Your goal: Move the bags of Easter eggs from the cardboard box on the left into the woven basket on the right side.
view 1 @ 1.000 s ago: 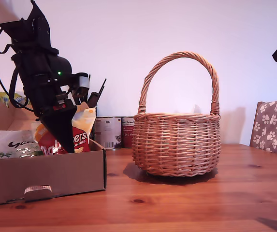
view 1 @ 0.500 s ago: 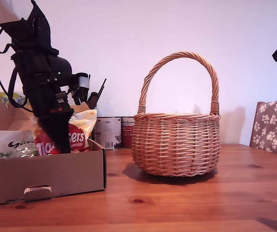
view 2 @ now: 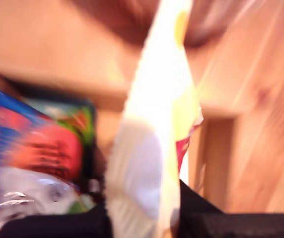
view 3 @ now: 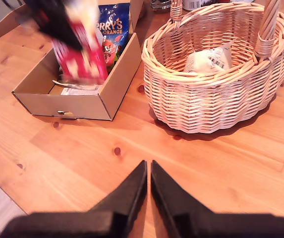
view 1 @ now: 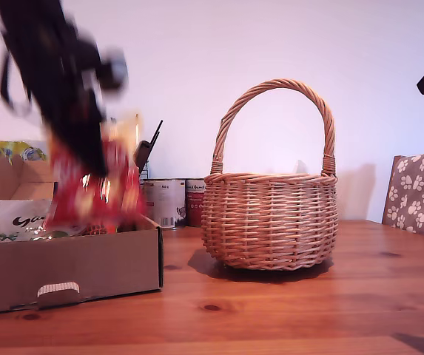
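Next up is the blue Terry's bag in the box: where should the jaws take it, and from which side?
Pinch the top edge of the Terry's bag, coming straight down from above. It stands propped upright at one end of the cardboard box, so its top edge is free, while the box walls would likely block a sideways approach.

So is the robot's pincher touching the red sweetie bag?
Touching. In the first wrist view, my first gripper has the Maltesers bag pinched between its jaws. The exterior view shows that bag hanging blurred under the arm, above the cardboard box.
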### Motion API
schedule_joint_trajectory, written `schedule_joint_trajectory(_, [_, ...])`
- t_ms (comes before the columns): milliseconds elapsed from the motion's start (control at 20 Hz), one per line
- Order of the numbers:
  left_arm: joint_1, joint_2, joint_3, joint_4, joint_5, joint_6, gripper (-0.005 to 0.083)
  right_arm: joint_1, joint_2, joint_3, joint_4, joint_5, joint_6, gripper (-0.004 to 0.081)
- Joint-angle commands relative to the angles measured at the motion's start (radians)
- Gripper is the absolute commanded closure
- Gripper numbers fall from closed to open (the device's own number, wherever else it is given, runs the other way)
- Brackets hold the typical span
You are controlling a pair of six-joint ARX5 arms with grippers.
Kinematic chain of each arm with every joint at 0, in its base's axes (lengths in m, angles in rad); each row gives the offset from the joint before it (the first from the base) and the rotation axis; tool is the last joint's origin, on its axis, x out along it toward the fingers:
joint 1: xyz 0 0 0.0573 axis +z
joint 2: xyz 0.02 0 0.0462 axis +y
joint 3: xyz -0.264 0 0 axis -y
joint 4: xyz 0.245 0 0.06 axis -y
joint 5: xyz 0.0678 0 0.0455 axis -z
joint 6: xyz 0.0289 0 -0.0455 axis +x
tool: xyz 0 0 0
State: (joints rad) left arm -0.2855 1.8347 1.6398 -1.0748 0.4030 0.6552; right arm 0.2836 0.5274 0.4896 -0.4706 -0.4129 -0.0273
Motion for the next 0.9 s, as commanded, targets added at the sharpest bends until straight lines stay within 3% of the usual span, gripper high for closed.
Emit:
schedule_joint_trajectory(0, [-0.003, -0.058, -0.004, 0.017, 0.061, -0.031, 0.0788, 0.004, 0.000, 0.007, 0.008, -0.007, -0.003, 0.0783])
schedule_joint_trajectory(200, [-0.025, -0.158, -0.004, 0.095, 0.262, -0.067, 0.0793, 0.004, 0.000, 0.007, 0.008, -0.007, -0.003, 0.0783])
schedule_joint_trajectory(400, [-0.099, -0.176, -0.006, 0.156, 0.260, -0.112, 0.0793, 0.004, 0.000, 0.007, 0.008, -0.006, -0.003, 0.0783])
schedule_joint_trajectory(600, [-0.201, -0.180, -0.034, 0.330, 0.122, -0.223, 0.0793, 0.004, 0.005, 0.007, 0.007, -0.006, -0.004, 0.0783])
schedule_joint_trajectory(850, [-0.294, -0.180, -0.159, 0.716, -0.098, -0.396, 0.0793, 0.004, 0.013, 0.007, 0.009, -0.006, -0.004, 0.0783])
